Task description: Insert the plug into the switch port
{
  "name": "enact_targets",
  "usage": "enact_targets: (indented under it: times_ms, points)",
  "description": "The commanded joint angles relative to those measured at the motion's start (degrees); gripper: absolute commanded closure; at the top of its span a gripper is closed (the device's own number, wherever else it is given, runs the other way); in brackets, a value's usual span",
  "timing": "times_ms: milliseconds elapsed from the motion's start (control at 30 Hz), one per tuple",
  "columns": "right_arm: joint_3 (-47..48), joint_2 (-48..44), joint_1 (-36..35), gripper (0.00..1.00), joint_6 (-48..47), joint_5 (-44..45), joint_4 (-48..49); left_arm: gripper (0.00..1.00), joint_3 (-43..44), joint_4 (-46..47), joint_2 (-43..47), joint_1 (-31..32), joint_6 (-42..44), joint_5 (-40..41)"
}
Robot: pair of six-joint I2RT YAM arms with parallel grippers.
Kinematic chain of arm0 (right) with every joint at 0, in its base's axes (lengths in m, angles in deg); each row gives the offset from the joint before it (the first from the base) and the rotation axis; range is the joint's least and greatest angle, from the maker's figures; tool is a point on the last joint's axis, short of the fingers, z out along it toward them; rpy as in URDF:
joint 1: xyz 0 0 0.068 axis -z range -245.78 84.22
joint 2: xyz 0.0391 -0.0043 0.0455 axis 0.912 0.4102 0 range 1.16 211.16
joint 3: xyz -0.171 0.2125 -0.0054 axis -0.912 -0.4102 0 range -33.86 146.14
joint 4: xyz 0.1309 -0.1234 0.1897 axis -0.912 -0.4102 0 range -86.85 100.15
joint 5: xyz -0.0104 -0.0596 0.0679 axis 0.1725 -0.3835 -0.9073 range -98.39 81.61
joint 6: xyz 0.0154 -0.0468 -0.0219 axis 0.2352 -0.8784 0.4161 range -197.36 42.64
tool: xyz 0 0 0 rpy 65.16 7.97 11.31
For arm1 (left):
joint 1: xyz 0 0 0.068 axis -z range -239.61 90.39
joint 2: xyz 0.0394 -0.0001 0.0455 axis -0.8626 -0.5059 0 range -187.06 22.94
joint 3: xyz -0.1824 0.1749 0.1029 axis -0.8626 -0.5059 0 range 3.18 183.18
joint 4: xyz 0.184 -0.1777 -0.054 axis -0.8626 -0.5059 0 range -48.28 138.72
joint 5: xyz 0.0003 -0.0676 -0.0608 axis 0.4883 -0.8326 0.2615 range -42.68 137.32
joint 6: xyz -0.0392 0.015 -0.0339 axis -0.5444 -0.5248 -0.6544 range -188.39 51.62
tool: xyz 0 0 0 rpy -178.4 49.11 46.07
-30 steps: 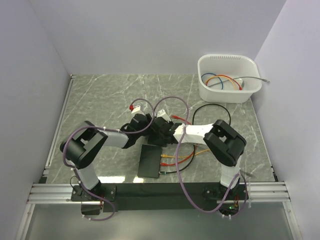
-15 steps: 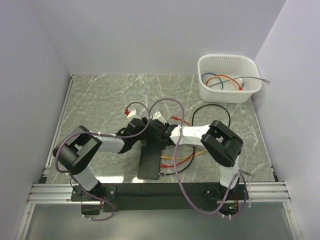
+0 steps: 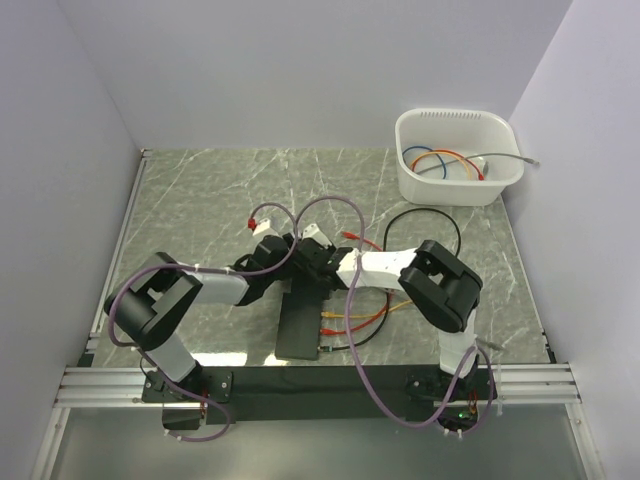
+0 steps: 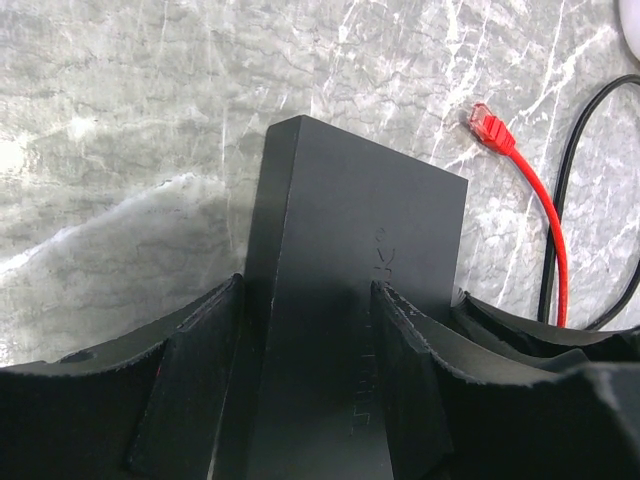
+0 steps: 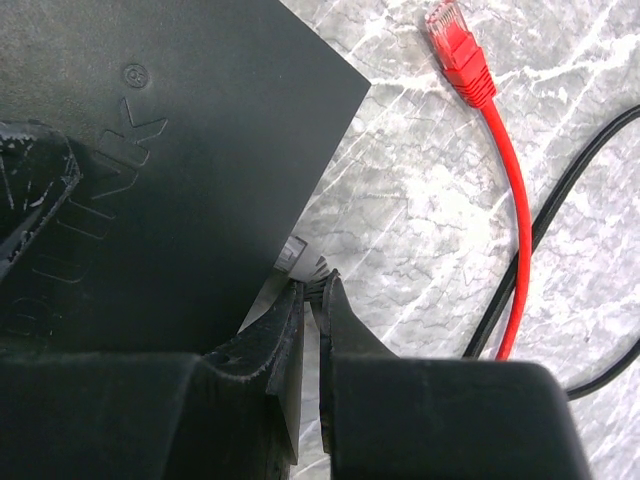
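Note:
The black switch (image 3: 300, 325) lies flat near the table's front, with orange and yellow cables (image 3: 350, 316) plugged into its right side. Over its far end, my left gripper (image 4: 307, 285) (image 3: 288, 262) stands open. One finger runs along the switch's (image 4: 340, 230) left side and the other lies over its top face. My right gripper (image 5: 312, 282) (image 3: 318, 266) is shut on the ribbed boot of a pale plug (image 5: 292, 252). The plug's clear tip sits against the switch's (image 5: 170, 130) right edge. Whether the tip is inside a port is hidden.
A loose red cable with its plug (image 3: 352, 235) (image 4: 487, 120) (image 5: 455, 40) and a black cable loop (image 3: 430, 215) lie just beyond the grippers. A white bin (image 3: 455, 190) holding several cables stands at the back right. Walls close in on both sides.
Both grippers have shifted a little to the left and settled over the switch's far end. The left arm's elbow has swung left. The switch has not moved.

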Motion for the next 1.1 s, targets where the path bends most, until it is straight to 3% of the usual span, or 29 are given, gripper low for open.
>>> enact_targets:
  times_ms: [0,333,733,967,1067]
  points:
    - [4.3,3.4,-3.5,1.0,3.9,-13.3,10.7,0.38,-3.8,-19.0,-5.6,1.1,-0.8,-7.8]
    - [6.8,5.1,-4.4,1.0,3.9,-13.2,10.0,0.38,-6.8,-19.0,-1.8,-2.4,0.9,-8.1]
    - [7.5,6.0,-4.5,0.99,3.3,-10.5,8.2,0.39,-8.4,-15.3,-3.4,-2.4,1.1,-10.4]
    - [5.8,4.2,-4.3,0.61,3.2,-7.1,8.0,0.39,-7.4,-17.1,-1.9,-2.4,1.5,-10.0]
    - [5.4,2.9,-4.2,0.53,3.2,-5.9,7.6,0.38,-6.6,-18.2,-1.2,-2.5,1.5,-9.0]
